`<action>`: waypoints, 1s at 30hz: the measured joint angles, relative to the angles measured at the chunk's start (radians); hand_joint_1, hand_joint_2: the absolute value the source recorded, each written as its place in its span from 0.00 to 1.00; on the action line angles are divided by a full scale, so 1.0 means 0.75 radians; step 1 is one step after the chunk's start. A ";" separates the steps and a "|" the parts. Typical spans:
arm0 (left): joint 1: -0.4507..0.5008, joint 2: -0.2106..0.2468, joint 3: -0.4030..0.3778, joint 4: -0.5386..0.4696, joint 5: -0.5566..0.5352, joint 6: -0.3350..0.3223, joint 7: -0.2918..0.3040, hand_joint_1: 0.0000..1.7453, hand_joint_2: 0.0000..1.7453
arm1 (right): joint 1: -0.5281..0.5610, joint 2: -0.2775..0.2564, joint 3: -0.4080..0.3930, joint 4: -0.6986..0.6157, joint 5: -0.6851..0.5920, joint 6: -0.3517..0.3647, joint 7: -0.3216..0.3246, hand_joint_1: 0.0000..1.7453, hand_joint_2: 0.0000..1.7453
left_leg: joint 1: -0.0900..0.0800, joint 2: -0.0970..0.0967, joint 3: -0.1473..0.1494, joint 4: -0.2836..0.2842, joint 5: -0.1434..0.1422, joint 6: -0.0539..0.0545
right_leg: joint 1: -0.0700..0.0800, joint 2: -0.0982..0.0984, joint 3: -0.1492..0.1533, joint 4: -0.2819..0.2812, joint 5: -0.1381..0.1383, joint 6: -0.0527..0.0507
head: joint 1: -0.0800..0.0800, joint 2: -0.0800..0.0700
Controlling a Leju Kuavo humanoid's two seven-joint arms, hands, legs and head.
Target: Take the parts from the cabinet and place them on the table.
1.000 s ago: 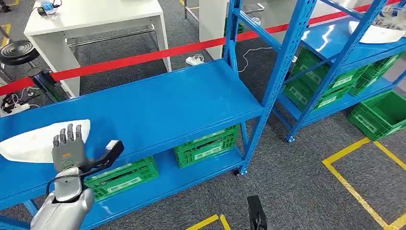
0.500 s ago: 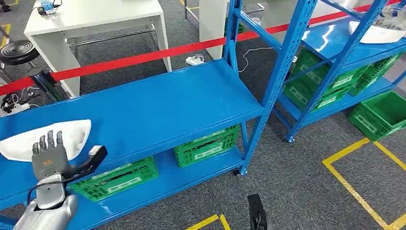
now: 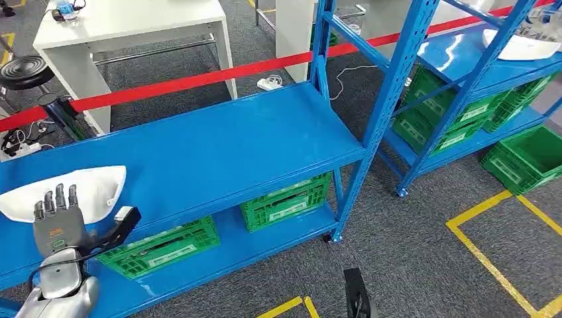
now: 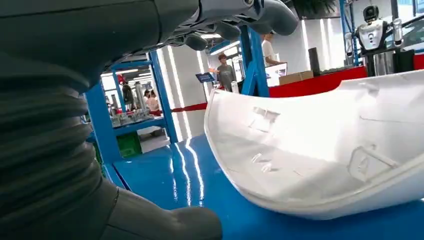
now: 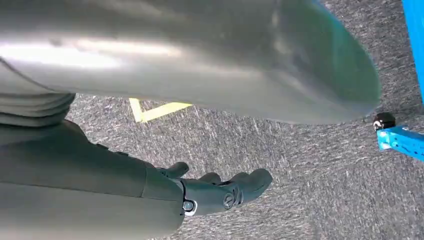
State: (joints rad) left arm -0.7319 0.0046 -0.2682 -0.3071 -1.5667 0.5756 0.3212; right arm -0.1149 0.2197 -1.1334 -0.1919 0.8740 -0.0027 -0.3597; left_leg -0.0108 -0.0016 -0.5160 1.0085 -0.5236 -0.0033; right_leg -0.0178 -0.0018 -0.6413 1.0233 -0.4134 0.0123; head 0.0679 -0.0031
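Grey speckled carpet (image 3: pixel 424 252) was seen across the room, marked with yellow floor tape (image 3: pixel 487 262) at the right and crossed farther back by a red barrier strip (image 3: pixel 199 78). Two blue metal shelving racks were stood on it: the near blue rack (image 3: pixel 219 149), with a broad bare upper shelf, and a second blue rack (image 3: pixel 464 73) set behind it to the right. Green slotted plastic crates (image 3: pixel 285 199) were kept on the near rack's lower shelf, and more green crates (image 3: pixel 457 116) were kept under the second rack, one of them on the floor beside it. A white table (image 3: pixel 132 23) was placed beyond the red strip, with a black round stool (image 3: pixel 25 69) to its left.

A white curved plastic shell part (image 3: pixel 79 189) was laid on the near rack's upper shelf at its left end; in the left wrist view the same part (image 4: pixel 320 150) was shown hollow side up on the glossy blue surface. The left hand (image 3: pixel 59 222) was held over the shelf's front edge just before the part, fingers spread and extended, nothing grasped. The right hand (image 5: pixel 220 192) was hung low over the carpet with fingers loosely extended, nothing held.
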 joint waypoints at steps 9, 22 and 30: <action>0.003 0.010 -0.022 0.001 -0.001 -0.021 -0.032 0.00 1.00 | -0.003 0.000 0.000 -0.001 0.018 0.002 -0.002 0.00 0.00 | 0.000 0.000 0.000 0.000 0.000 0.000 | 0.000 0.000 0.000 0.000 0.000 0.000 | 0.000 0.000; 0.011 -0.094 -0.023 -0.019 0.022 -0.030 -0.254 0.00 1.00 | -0.002 0.000 0.000 -0.001 0.035 0.003 0.007 0.00 0.00 | -0.001 0.000 0.001 0.000 0.000 0.000 | 0.000 0.000 0.000 0.000 0.000 0.000 | 0.000 0.000; -0.043 -0.175 -0.023 -0.019 0.007 -0.048 -0.291 0.00 1.00 | 0.000 0.000 0.000 -0.001 0.029 0.001 0.003 0.00 0.00 | -0.001 0.000 0.000 0.000 0.000 0.000 | 0.000 0.000 0.000 0.000 0.000 0.000 | 0.000 0.000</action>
State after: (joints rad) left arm -0.7639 -0.1267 -0.2857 -0.3212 -1.5618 0.5398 0.1026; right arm -0.1148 0.2197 -1.1334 -0.1923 0.8957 -0.0023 -0.3578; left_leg -0.0112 -0.0017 -0.5158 1.0087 -0.5237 -0.0032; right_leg -0.0179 -0.0017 -0.6414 1.0231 -0.4134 0.0123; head 0.0679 -0.0030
